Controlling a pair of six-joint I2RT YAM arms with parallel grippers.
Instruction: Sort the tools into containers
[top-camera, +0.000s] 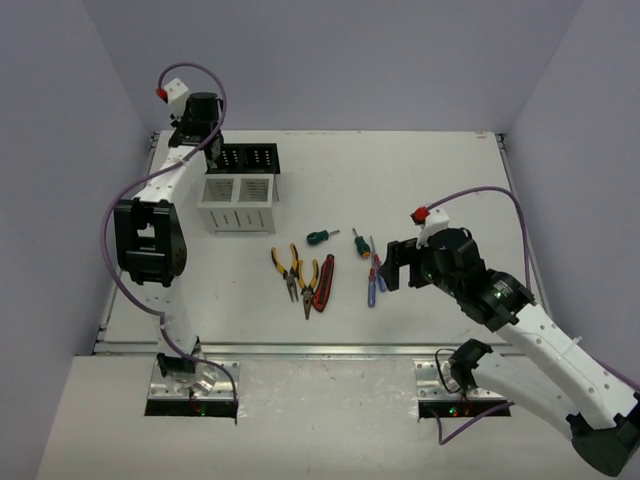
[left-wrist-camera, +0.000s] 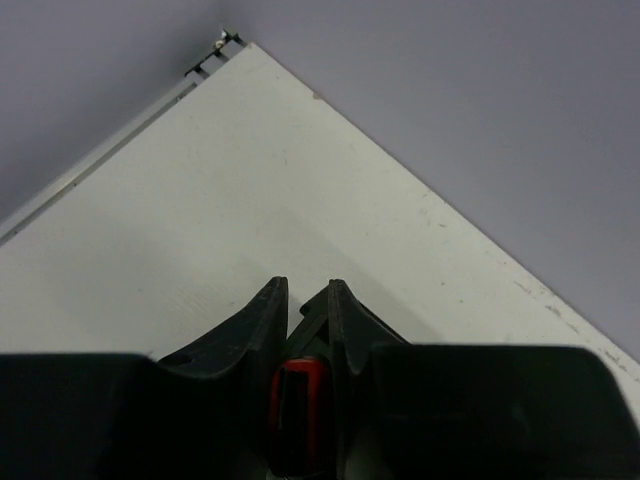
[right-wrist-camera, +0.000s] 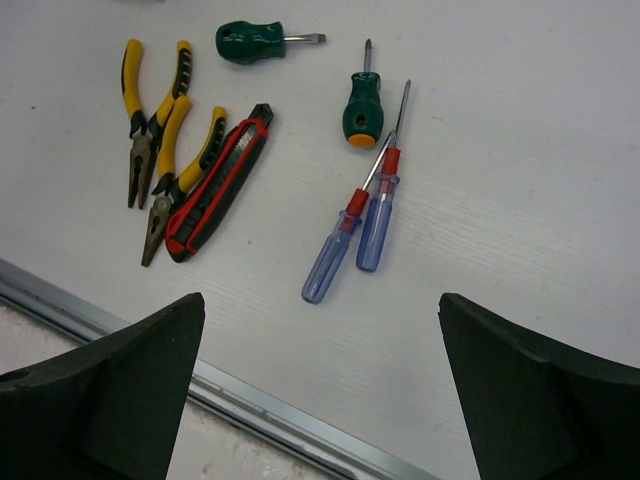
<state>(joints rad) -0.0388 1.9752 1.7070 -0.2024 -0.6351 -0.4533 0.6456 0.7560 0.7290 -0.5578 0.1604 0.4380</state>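
Observation:
My left gripper (top-camera: 196, 140) is at the back left, beside the left end of the black perforated bin (top-camera: 248, 158). It is shut on a red-and-black utility knife; only the handle's red and black end shows between the fingers. The white slotted bin (top-camera: 238, 203) stands in front of the black one. My right gripper (right-wrist-camera: 320, 300) is open and empty, held above the table just right of two blue-handled screwdrivers (right-wrist-camera: 350, 225). Two green-handled screwdrivers (right-wrist-camera: 252, 42) (right-wrist-camera: 362, 106), two yellow-handled pliers (right-wrist-camera: 150, 110) (right-wrist-camera: 185, 170) and red-and-black cutters (right-wrist-camera: 215, 185) lie on the table.
The table's metal front rail (right-wrist-camera: 250, 400) runs just below the right gripper. The far left table corner (left-wrist-camera: 225, 40) shows ahead of the left gripper. Purple walls enclose the table on three sides.

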